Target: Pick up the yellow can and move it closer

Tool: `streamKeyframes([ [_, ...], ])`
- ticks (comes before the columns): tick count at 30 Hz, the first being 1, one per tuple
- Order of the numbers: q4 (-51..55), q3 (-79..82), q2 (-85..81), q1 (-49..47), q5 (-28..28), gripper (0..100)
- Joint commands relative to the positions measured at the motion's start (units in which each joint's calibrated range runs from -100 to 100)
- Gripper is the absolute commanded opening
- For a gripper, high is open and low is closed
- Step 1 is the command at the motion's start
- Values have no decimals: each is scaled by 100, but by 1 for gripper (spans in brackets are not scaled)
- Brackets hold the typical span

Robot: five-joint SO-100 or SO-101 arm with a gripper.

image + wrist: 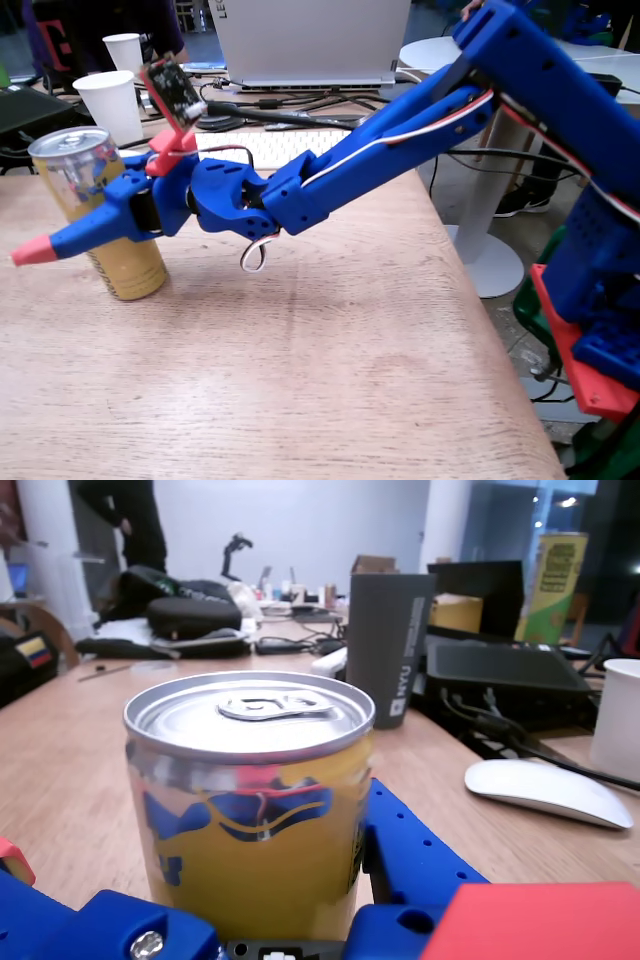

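Observation:
The yellow can (122,262) stands upright on the wooden table (330,380) at the left of the fixed view, its silver top and pull tab showing. My blue gripper (62,222) reaches in from the right and has the can between its open jaws. The pink-tipped finger (40,247) crosses in front of the can and the other finger is hidden behind it. In the wrist view the can (250,860) fills the centre, with blue fingers (405,855) at both sides, but the gripper (190,830) is not shut on it. The can's base rests on the table.
Two white paper cups (112,100) stand just behind the can, with a keyboard (270,145), cables and a laptop (310,40) beyond. A white mouse (545,790) and a grey tumbler (390,645) lie further off. The table edge (480,320) runs along the right.

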Motion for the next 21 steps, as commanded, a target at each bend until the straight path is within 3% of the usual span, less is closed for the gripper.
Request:
streamKeyframes([
  [1,29,-293,-91,-39,15,61],
  [7,21,-293,-91,-39,20,40],
  [12,21,-293,-91,-56,20,29],
  [21,13,-256,-91,-56,15,21],
])
